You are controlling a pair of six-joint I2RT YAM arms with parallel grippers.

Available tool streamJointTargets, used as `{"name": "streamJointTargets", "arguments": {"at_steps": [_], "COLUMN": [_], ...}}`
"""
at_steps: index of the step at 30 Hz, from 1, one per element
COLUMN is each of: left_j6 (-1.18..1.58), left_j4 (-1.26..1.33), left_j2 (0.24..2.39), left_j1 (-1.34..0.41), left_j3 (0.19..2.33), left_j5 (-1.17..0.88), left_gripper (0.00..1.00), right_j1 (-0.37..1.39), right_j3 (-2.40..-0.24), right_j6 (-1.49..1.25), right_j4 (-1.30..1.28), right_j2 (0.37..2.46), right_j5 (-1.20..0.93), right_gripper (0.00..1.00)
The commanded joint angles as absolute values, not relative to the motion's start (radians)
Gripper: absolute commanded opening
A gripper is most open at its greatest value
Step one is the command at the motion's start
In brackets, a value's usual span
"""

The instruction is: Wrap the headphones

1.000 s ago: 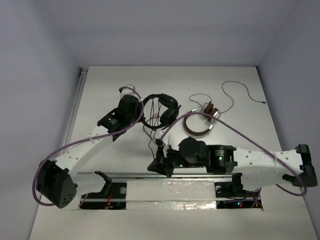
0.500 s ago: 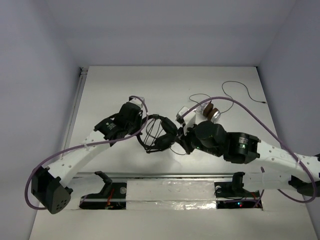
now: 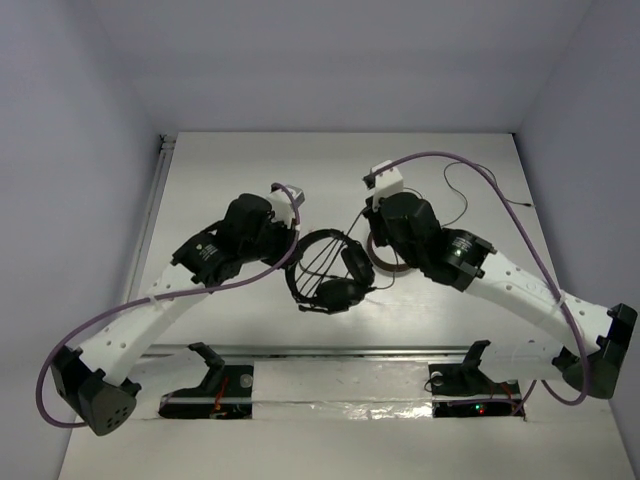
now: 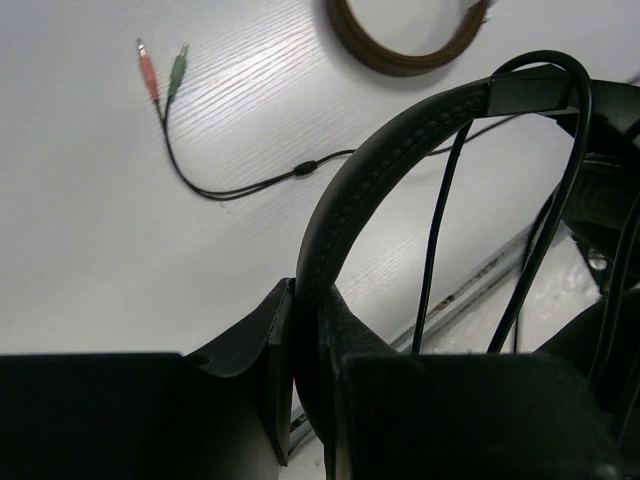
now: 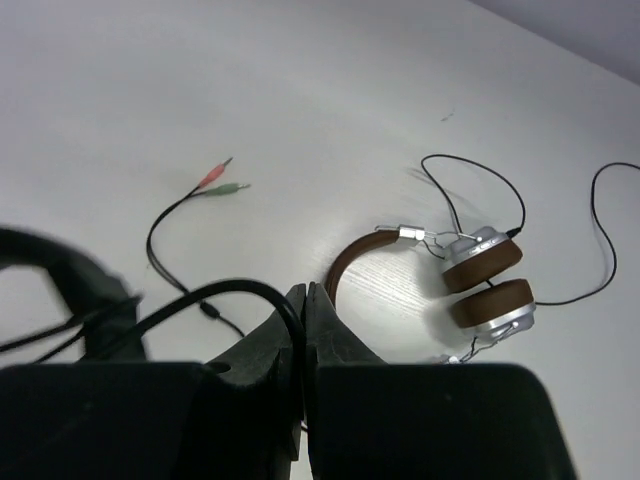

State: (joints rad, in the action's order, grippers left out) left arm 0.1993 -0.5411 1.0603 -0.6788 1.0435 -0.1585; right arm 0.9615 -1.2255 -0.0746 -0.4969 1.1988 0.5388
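Observation:
The black headphones [image 3: 332, 272] hang above the table between the two arms. My left gripper [image 3: 292, 234] is shut on their padded headband [image 4: 400, 150], which rises from between the jaws [image 4: 305, 310]. Thin black cable strands [image 4: 437, 220] cross the inside of the band. My right gripper [image 3: 369, 232] is shut on the black cable [image 5: 240, 292], which curves out of its closed fingertips [image 5: 305, 300]. The cable's red and green plugs [image 5: 222, 180] lie on the table and also show in the left wrist view [image 4: 160, 72].
Brown-banded headphones with silver earcups [image 5: 480, 275] lie under the right arm, their band edge [image 3: 385, 266] showing in the top view. Their thin cable [image 3: 480, 185] loops at the far right. A metal rail [image 3: 330, 350] runs along the near edge.
The right gripper swung from the near rail to the far side of the black headphones, carrying the cable with it. The left gripper moved the headphones right and nearer.

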Motion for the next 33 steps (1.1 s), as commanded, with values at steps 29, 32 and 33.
{"name": "streamJointTargets", "arguments": {"at_steps": [29, 32, 33], "left_j6": [0.508, 0.518, 0.523], "left_j4": [-0.163, -0.170, -0.169], "left_j2": [1.078, 1.086, 1.088], "left_j1": [-0.652, -0.652, -0.652], "left_j3": [1.514, 1.535, 1.542], "left_j5": [-0.331, -0.290, -0.281], "left_gripper": [0.00, 0.00, 0.00], "right_j1": [0.730, 0.730, 0.730], "right_j3": [-0.721, -0.701, -0.690], "right_j6": [-0.739, -0.739, -0.739], "right_j4": [1.129, 1.129, 1.131], "right_j2": [1.614, 1.606, 1.603], "right_j5": [-0.764, -0.765, -0.765], "right_gripper": [0.21, 0.20, 0.20]}}
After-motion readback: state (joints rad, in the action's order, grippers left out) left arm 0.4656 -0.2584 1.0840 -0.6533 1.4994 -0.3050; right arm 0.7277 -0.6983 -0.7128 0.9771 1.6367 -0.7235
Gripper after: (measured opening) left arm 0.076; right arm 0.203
